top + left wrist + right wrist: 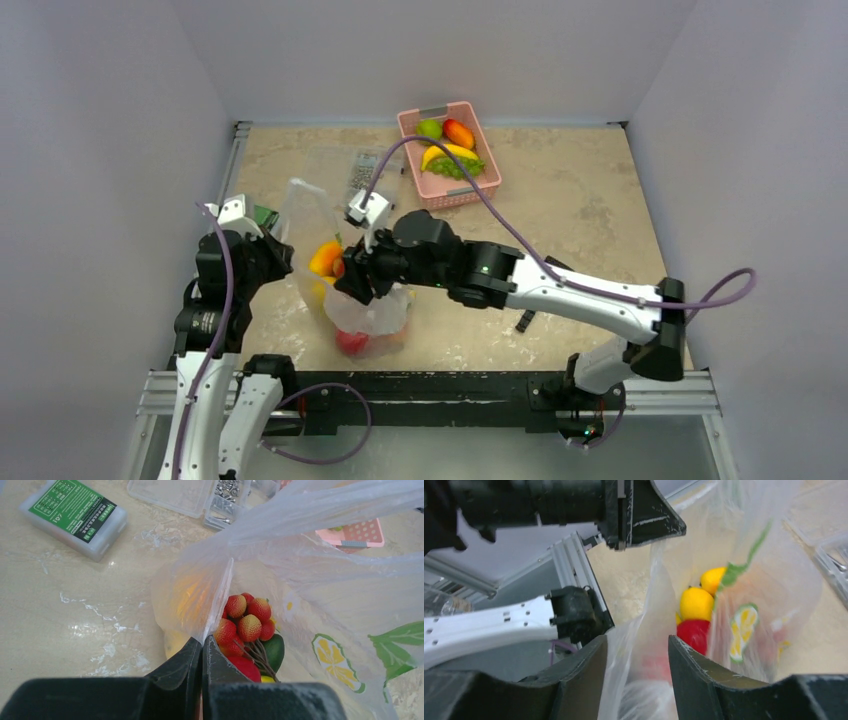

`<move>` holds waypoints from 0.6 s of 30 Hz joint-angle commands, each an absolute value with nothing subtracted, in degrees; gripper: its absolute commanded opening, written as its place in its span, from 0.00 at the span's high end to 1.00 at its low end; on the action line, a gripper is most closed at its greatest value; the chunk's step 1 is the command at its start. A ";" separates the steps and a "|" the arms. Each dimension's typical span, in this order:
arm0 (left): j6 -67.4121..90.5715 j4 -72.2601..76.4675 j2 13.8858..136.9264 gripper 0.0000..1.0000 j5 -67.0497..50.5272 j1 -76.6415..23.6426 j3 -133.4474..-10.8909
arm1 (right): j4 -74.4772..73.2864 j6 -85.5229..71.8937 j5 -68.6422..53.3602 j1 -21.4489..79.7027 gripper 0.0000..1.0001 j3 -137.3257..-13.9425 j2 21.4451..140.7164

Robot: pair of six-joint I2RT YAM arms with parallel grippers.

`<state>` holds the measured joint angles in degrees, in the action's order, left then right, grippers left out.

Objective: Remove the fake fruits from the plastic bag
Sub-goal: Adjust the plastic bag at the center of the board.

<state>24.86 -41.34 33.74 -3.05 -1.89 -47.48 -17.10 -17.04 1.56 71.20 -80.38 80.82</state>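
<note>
The clear plastic bag (335,300) with yellow-and-green motifs stands between the two arms, its mouth held up. My left gripper (202,641) is shut on the bag's edge (220,595). Inside, the left wrist view shows a bunch of red bumpy fruits (245,620), a dark green fruit (275,651) and a red one (248,667). My right gripper (638,647) is open at the bag's mouth, with a fold of bag film between its jaws. Beyond it lie yellow (696,603), orange-yellow (713,579) and red (694,634) fruits. In the top view an orange fruit (324,257) shows through the bag.
A pink basket (452,192) at the back holds a banana, grapes and two other fruits. A clear case of small parts (362,168) lies behind the bag. A green-labelled box (72,515) sits by the left arm. The metal rail (450,395) runs along the near edge.
</note>
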 commanded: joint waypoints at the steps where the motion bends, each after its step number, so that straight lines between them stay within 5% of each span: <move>1: 23.44 -36.56 32.35 1.00 -2.51 -1.50 -46.82 | -13.95 -19.32 -4.97 67.92 0.54 -86.83 89.24; 7: 22.62 -35.72 31.36 1.00 -0.46 -1.52 -46.19 | -9.49 -18.64 -11.97 66.23 0.38 -87.21 97.21; 12: 21.89 -35.15 30.08 1.00 -1.81 -1.41 -45.18 | -4.86 -20.48 -9.03 64.38 0.49 -83.94 99.71; 18: 22.37 -36.81 27.58 1.00 3.39 -1.42 -44.48 | -4.28 -10.87 13.49 61.64 0.52 -83.78 105.56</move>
<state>22.92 -38.76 29.23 -0.60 -1.89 -44.95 -8.32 -17.54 -1.58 64.16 -83.11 102.00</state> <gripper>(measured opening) 0.006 0.488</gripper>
